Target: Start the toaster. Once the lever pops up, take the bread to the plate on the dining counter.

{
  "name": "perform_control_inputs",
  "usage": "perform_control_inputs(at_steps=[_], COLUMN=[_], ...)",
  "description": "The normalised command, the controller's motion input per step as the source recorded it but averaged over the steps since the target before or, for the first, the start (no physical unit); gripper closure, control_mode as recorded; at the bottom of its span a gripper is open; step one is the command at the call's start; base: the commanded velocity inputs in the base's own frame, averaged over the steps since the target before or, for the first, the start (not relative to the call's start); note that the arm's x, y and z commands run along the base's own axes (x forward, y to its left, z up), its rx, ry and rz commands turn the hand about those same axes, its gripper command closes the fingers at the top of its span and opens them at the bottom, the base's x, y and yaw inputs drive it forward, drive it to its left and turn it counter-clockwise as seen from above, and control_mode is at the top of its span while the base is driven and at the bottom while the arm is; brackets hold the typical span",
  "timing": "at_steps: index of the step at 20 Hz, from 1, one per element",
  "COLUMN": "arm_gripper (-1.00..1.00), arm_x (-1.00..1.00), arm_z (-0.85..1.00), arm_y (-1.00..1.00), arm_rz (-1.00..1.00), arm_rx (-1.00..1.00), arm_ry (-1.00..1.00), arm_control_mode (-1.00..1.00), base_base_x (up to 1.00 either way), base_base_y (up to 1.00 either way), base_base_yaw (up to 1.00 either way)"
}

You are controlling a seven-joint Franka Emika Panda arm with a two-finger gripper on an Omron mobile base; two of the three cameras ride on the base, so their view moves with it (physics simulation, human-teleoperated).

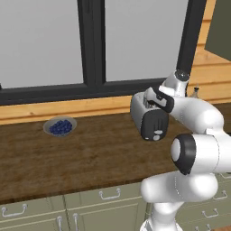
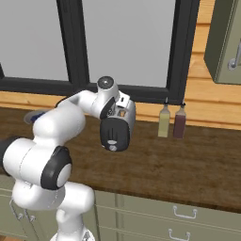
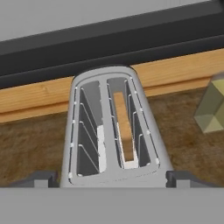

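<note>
**A:** ok so where's the gripper (image 3: 112, 179) at right now?

**B:** Right over the toaster (image 1: 149, 118), at its front end. In the hand view the two dark fingertips (image 3: 39, 178) sit wide apart, one on each side of the toaster body, with nothing between them but the toaster top. So spread wide, not holding anything as far as I can see.

**A:** and the bread?

**B:** The bread (image 3: 123, 127) is down in the right-hand slot as that view has it, a tan slice standing on edge. The other slot just shows the wire guides.

**A:** where does the toaster sit?

**B:** On the dark wood-grain counter (image 1: 67, 153), the one with the green drawers (image 1: 103, 196) underneath, in front of the big dark-framed window (image 1: 92, 45). The dark front panel with the knob faces the robot.

**A:** anything else on there?

**B:** Grey bowl of blueberries (image 1: 60, 127) off to the left, well apart from the toaster. In the right base view there are two bottles (image 2: 171, 121) against the wall, right of the toaster, plus a green cabinet (image 2: 226, 42) up in the corner.
</note>
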Motion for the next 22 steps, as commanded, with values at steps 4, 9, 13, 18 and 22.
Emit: perform_control_inputs(at_steps=[4,9,13,18,22], arm_gripper=[-1.00,-1.00,-1.00,-1.00,-1.00], arm_x=[0.20,0.02,0.00,0.00,0.00], arm_z=[0.00,0.00,0.00,0.00,0.00], arm_y=[0.00,0.00,0.00,0.00,0.00], arm_rz=[0.04,0.00,0.00,0.00,0.00], arm_rx=[0.00,0.00,0.00,0.00,0.00], arm_ry=[0.00,0.00,0.00,0.00,0.00], arm_control_mode=[-1.00,-1.00,-1.00,-1.00,-1.00], base_base_x=[0.00,0.00,0.00,0.00,0.00], base_base_y=[0.00,0.00,0.00,0.00,0.00], base_base_yaw=[0.00,0.00,0.00,0.00,0.00])
